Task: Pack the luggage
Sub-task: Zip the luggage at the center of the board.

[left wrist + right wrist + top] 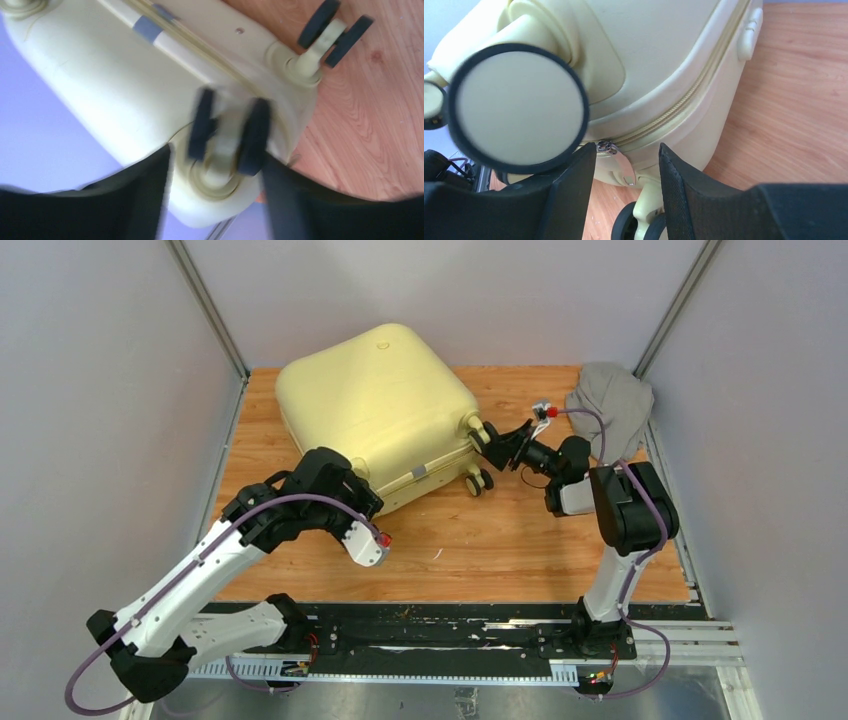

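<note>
The luggage [385, 410] is a pale yellow hard-shell suitcase lying closed on the wooden table, wheels toward the right. My left gripper [345, 490] is at its near-left side, mostly hidden under the wrist. In the left wrist view the left gripper [217, 165] is open, its dark fingers either side of a blurred black-and-cream wheel [227, 132] on the luggage [100, 85]. My right gripper [497, 445] is at the wheel corner. In the right wrist view the right gripper [626, 167] is open, with the metal zipper pull [621, 162] hanging between the fingers, not pinched.
A grey cloth garment [610, 405] lies bunched at the table's back right corner. Grey walls close in on both sides and the back. A large wheel [516, 107] fills the left of the right wrist view. Bare wood [480, 540] lies in front of the luggage.
</note>
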Tool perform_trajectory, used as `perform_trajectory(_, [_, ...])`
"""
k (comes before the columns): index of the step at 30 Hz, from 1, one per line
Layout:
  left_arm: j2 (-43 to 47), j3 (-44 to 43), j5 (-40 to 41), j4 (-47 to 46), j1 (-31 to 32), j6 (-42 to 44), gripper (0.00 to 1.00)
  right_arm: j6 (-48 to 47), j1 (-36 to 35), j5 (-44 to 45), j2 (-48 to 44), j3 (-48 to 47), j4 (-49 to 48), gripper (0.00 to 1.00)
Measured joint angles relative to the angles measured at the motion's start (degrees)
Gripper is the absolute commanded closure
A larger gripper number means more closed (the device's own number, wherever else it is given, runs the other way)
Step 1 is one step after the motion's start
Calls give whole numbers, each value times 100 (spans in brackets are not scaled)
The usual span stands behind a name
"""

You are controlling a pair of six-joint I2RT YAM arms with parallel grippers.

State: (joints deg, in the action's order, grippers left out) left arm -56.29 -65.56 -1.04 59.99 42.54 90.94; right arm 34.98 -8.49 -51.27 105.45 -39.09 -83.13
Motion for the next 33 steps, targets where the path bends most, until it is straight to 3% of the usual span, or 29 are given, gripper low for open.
perform_trajectory(1, [70, 57, -9, -20, 2, -39, 2, -4, -2, -24, 39, -24, 39, 47])
perform_trajectory(2, [168, 96, -22, -76, 2, -46, 0, -11, -4, -50, 92, -26, 79, 47])
perform_trajectory(6, [568, 39, -293, -262, 92, -321, 0, 4, 7, -55, 273, 179, 131, 47])
perform_trajectory(8, [389, -479, -535, -240, 282, -767, 0, 11, -22, -57, 273, 313, -4, 48])
perform_trajectory(11, [-313, -1572, -903, -487, 415, -1285, 0, 22, -28, -50, 273, 433, -83, 48])
perform_trajectory(14, [-944, -2081, -1128, -765, 422, -1246, 0, 35, -26, 9, 271, 503, -138, 48])
perform_trajectory(25, [-4448, -4039, -1266, -684, 658, -13, 0, 37, -11, 96, 131, 719, -125, 43])
perform_trajectory(33, [-5689, -5110, -1001, -372, 754, 752, 0, -33, 31, 81, 35, 721, 22, 42])
